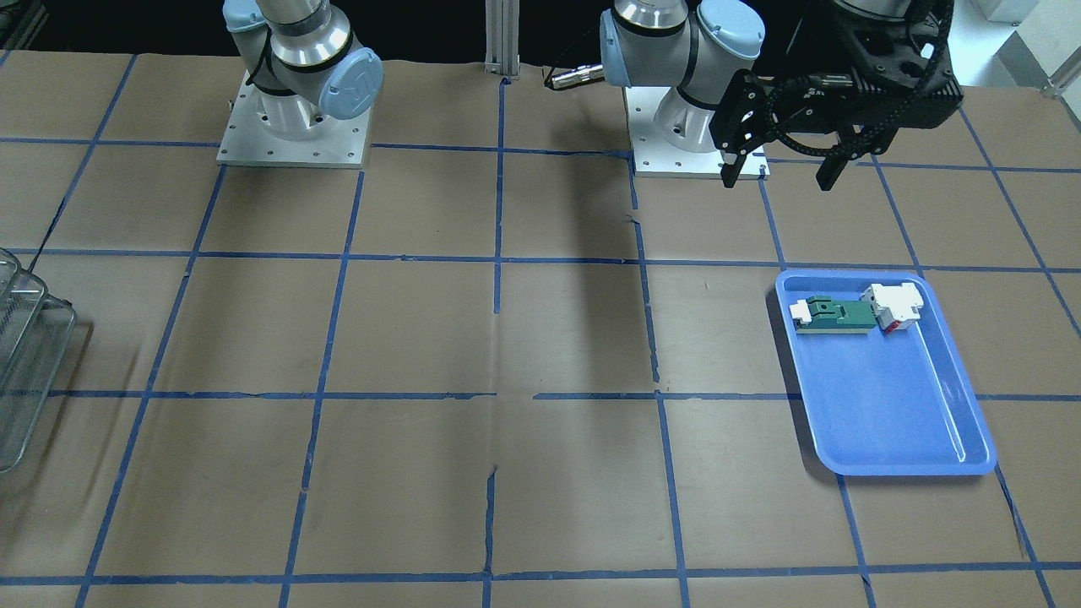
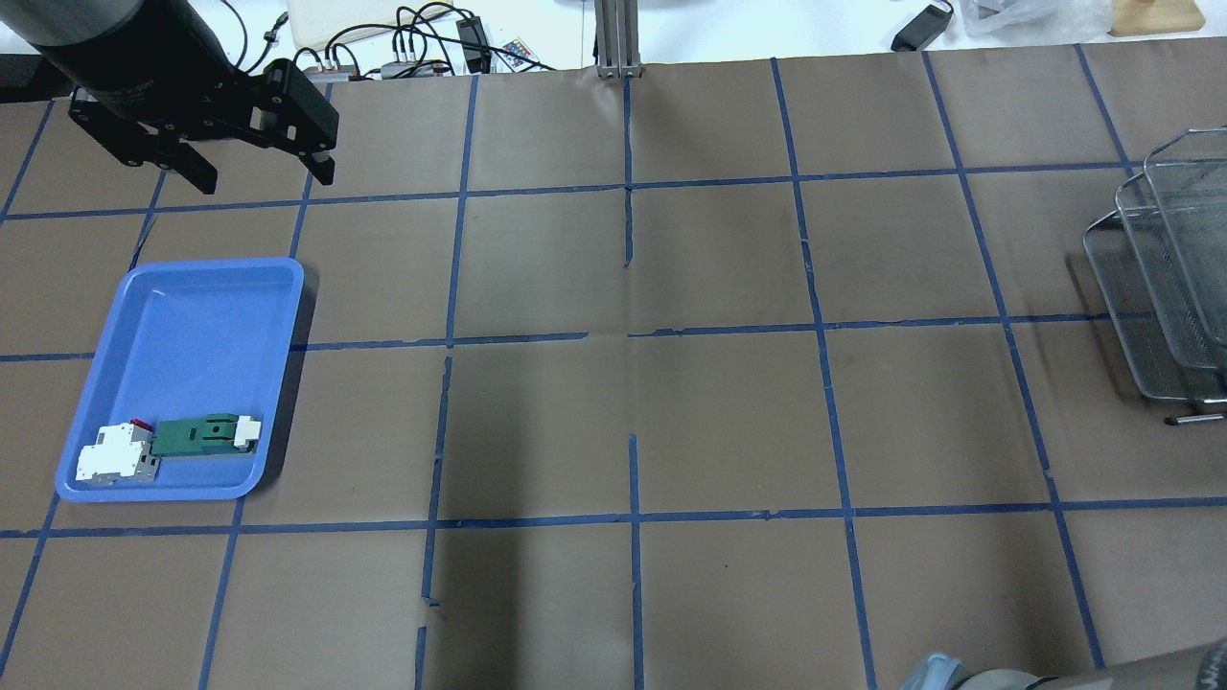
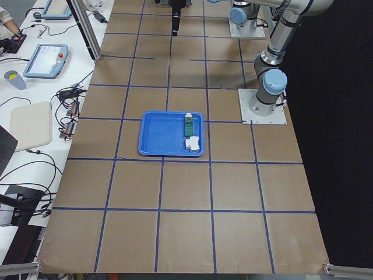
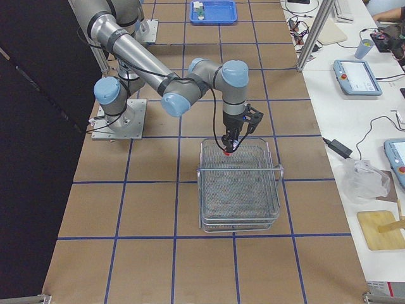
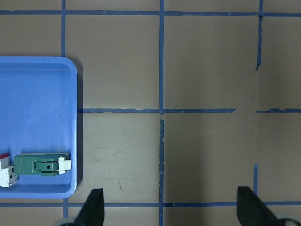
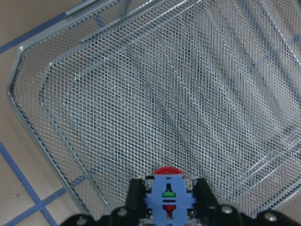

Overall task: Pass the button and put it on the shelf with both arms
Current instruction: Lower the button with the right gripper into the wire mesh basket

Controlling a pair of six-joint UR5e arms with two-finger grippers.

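Note:
My right gripper [image 6: 167, 195] is shut on the button [image 6: 167, 182]. Its red cap points down at the mesh of the silver wire shelf [image 6: 164, 94]. In the exterior right view the right gripper [image 4: 231, 143] holds the button [image 4: 226, 151] just above the top tier of the shelf [image 4: 239, 190], near the tier's far edge. My left gripper [image 2: 264, 179] is open and empty, raised above the table beyond the blue tray [image 2: 192, 326]. It also shows in the front-facing view [image 1: 779, 176] and the left wrist view [image 5: 171, 207].
The blue tray [image 1: 895, 405] holds a green-and-white flat block [image 1: 836, 312] and a white-and-red block [image 1: 893, 306] at one end. The shelf [image 2: 1165, 278] stands at the table's right edge. Brown paper with blue tape lines covers the table.

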